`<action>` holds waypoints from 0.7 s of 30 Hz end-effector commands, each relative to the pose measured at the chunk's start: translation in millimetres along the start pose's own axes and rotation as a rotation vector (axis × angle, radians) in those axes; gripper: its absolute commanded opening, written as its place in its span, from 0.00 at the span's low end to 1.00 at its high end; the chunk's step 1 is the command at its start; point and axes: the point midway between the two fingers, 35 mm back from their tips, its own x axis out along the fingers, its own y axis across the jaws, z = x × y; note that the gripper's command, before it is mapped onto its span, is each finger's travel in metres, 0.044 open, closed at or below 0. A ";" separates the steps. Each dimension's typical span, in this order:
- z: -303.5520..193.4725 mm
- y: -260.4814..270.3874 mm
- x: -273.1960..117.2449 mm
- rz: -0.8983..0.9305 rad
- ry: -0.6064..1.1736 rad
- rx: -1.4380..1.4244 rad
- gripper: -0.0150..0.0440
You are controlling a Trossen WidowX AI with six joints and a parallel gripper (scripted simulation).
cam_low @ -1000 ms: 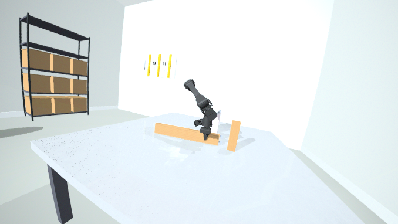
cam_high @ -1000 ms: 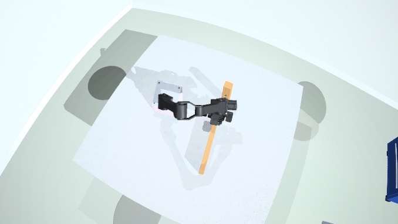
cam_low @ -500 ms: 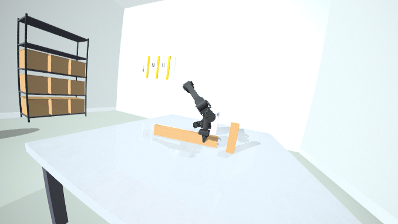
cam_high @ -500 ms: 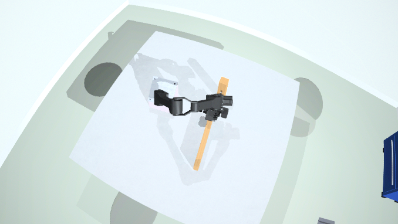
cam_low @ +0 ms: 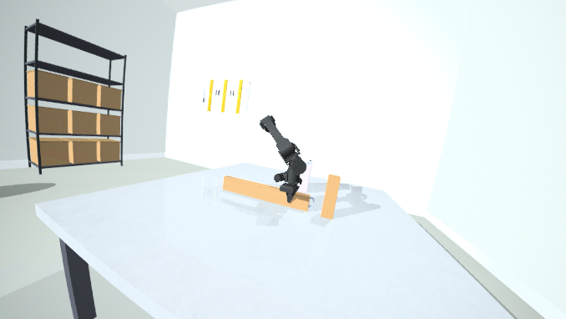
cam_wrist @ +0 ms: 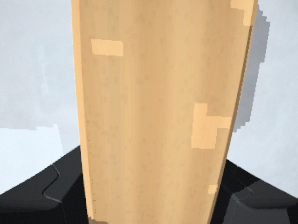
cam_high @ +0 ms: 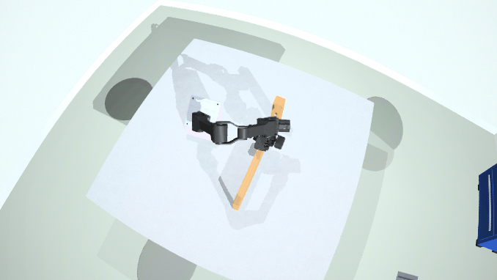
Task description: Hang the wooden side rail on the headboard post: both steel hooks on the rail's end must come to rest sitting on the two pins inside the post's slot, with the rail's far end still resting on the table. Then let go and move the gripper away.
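Observation:
The wooden side rail (cam_high: 247, 179) (cam_low: 250, 189) (cam_wrist: 150, 90) lies lengthwise across the table. My gripper (cam_high: 270, 142) (cam_low: 290, 198) is shut on it near its hook end, with a dark finger against each side in the wrist view. The headboard post (cam_high: 278, 105) (cam_low: 331, 197) stands upright just beyond that end. A small grey steel hook (cam_low: 311, 200) shows in the narrow gap between rail and post, so the rail is off the post. The slot and pins are hidden. I cannot tell whether the rail's gripped end touches the table.
The arm (cam_high: 220, 133) (cam_low: 288, 150) reaches over the rail from its white mounting plate (cam_high: 210, 107). The table (cam_high: 176, 190) (cam_low: 234, 267) extends around the parts. A shelf with boxes (cam_low: 49, 85) and a blue cabinet (cam_high: 487, 209) stand away from the table.

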 end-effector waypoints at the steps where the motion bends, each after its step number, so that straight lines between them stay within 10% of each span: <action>1: 1.0 2.9 -0.1 0.005 -0.003 0.030 0.25; 21: -0.2 1.8 0.0 0.003 -0.003 0.026 0.25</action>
